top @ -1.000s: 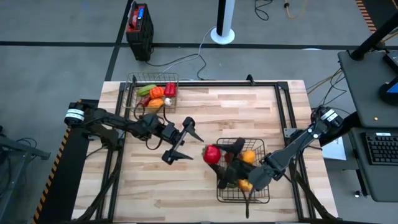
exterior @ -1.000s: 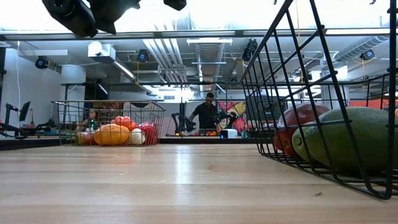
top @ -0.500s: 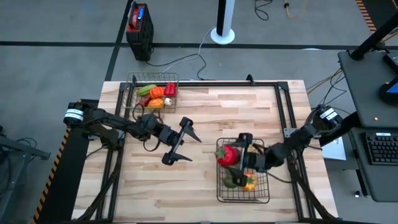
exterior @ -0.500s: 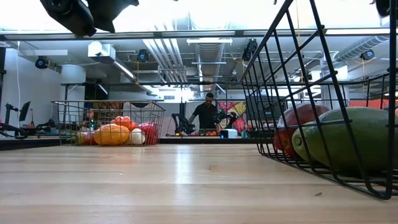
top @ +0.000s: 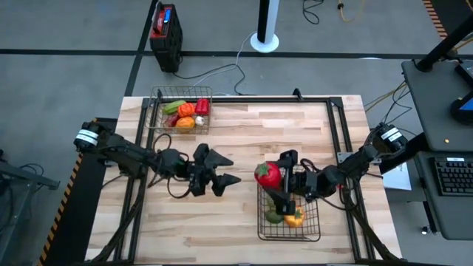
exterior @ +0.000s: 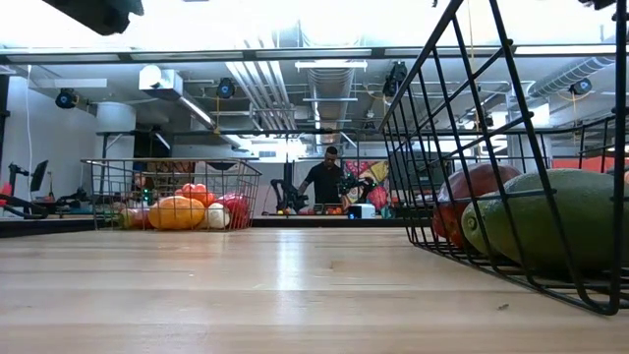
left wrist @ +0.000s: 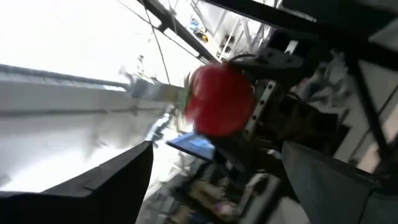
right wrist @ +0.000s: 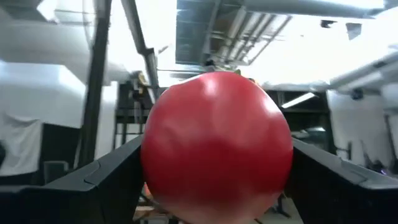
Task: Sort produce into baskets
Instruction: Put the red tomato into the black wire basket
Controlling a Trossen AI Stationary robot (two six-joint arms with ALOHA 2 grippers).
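My right gripper [top: 270,177] is shut on a red tomato [top: 267,175], over the far-left corner of the larger black wire basket [top: 314,222] at the near right. That basket holds green [top: 274,216] and orange-yellow [top: 294,217] produce. My left gripper [top: 230,170] is open and empty at mid-table. It points toward the table's right at the tomato, which shows ahead of its fingers in the left wrist view [left wrist: 221,99]. The smaller basket [top: 157,103] at the far left holds red, orange and green produce and a white garlic [top: 199,120]. My right gripper pinches the red tomato's two opposite sides [right wrist: 155,155] between its two fingers [right wrist: 102,177]. The fingers come tilted upward from the table's right and point left. The tomato is lifted clear, above the larger basket's rim.
The low view shows the larger basket's mesh wall [exterior: 462,108] close at the right, with a green piece [exterior: 550,221] and a reddish piece [exterior: 472,202] inside. The smaller basket [exterior: 108,197] stands far back. A person [exterior: 325,182] stands in the room beyond. Bare wood lies between the baskets.
My right gripper has carried the red tomato a little toward the table's right and far edge, to above the larger basket's far-left corner. Its wrist has tilted up past level. My left gripper has turned about its wrist, risen slightly, and stayed open.
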